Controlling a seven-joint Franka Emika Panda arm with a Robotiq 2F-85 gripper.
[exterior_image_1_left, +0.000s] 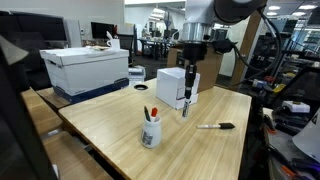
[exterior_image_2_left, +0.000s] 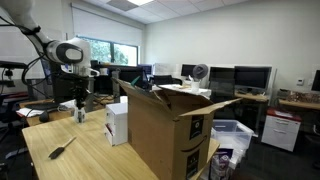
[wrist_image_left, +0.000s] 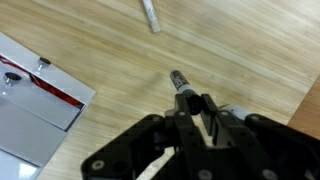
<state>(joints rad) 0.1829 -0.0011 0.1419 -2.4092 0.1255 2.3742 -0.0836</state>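
My gripper hangs above the wooden table, shut on a dark marker that points down at the tabletop. In the wrist view the fingers clamp the marker's upper end, and its tip is above bare wood. The gripper is just beside a white box, which also shows in the wrist view. In an exterior view the gripper is in front of the same white box.
A foam brush with a white handle and a black head lies on the table; it also shows in the wrist view and in an exterior view. A white cup of pens stands near the front. A white storage bin and an open cardboard box stand nearby.
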